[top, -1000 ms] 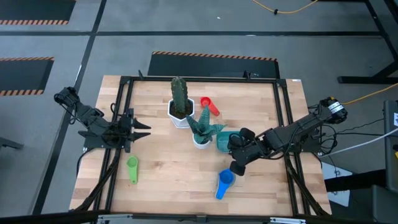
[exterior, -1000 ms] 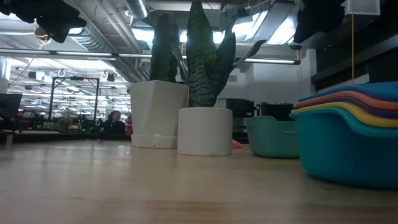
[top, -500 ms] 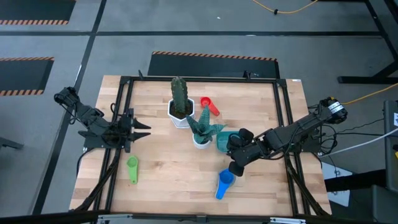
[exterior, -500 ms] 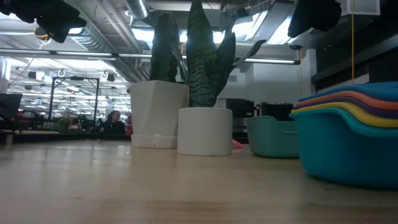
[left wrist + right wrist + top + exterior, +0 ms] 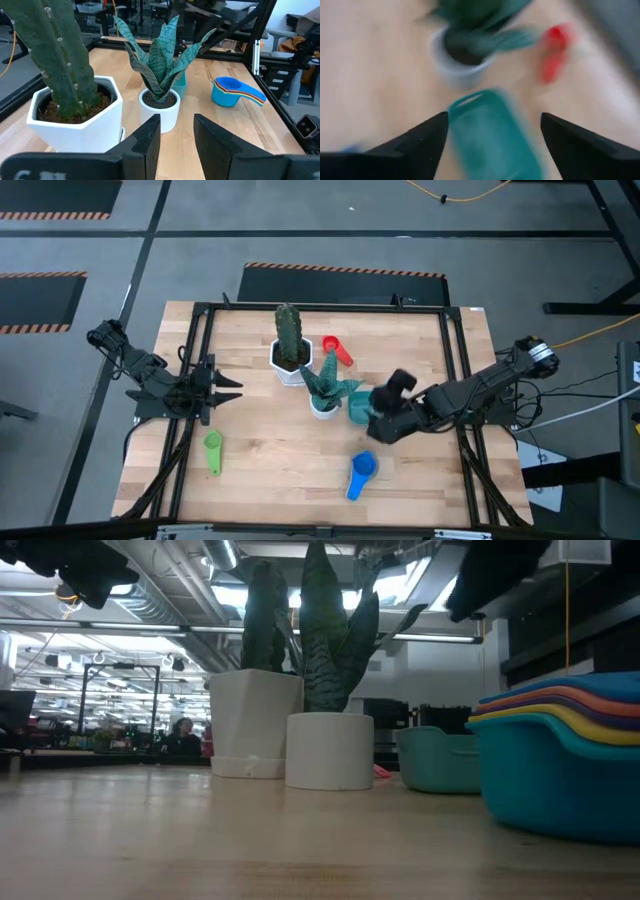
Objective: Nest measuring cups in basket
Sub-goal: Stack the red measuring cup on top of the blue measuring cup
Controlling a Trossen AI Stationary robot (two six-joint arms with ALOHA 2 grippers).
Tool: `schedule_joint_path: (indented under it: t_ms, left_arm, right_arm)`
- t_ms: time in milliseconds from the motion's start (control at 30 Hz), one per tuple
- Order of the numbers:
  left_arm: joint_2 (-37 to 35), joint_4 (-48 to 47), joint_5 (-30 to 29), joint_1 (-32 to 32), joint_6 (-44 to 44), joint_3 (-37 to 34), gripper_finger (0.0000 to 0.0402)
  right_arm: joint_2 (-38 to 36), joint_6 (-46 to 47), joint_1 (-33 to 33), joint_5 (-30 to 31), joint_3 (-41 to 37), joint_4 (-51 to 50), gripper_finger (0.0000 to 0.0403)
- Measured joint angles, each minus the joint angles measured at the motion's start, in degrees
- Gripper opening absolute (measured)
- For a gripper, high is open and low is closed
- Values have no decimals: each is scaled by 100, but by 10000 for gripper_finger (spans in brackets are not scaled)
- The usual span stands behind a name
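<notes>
The teal basket (image 5: pixel 358 408) stands on the table beside the striped plant's white pot; it also shows in the right wrist view (image 5: pixel 492 137). A nested stack of measuring cups (image 5: pixel 360 472), blue outermost, sits nearer the front edge (image 5: pixel 232 92). A green cup (image 5: pixel 213 450) lies front left, and a red cup (image 5: pixel 338 350) lies behind the plants. My right gripper (image 5: pixel 494 120) hovers open above the basket (image 5: pixel 383 406), holding nothing. My left gripper (image 5: pixel 228 389) waits open at the table's left side (image 5: pixel 177 135).
A cactus in a white hexagonal pot (image 5: pixel 289 350) and a striped plant in a round white pot (image 5: pixel 324 388) stand mid-table, just left of the basket. A black frame (image 5: pixel 455 380) rims the table. Bare wood lies between the green cup and the stack.
My right gripper has swung from near the blue stack toward the table's far edge, over the basket, turning at the wrist, and its fingers have opened. The cups, the basket and my left arm have stayed where they were.
</notes>
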Motion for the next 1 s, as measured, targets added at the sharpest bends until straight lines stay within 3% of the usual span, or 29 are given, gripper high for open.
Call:
schedule_joint_path:
  t_ms: [100,300,533,700,833,1000]
  left_arm:
    - [0,0,-1,-2,0,0,110]
    - [0,0,-1,0,0,0,110]
    - [0,0,1,-2,0,0,110]
    - [2,0,-1,-2,0,0,110]
    - [1,0,0,-2,0,0,110]
    - [0,0,-1,0,0,0,110]
  right_arm:
    - [-167,201,-117,534,0,-230,327]
    - [-529,24,-512,588,0,-499,320]
    - [-1373,-828,-1717,325,0,-421,320]
    - [-1857,-2219,-2884,-546,0,301,320]
    - [-1852,-3154,-4114,-2086,0,892,320]
    - [-1346,-3827,-5721,-3766,4,919,320]
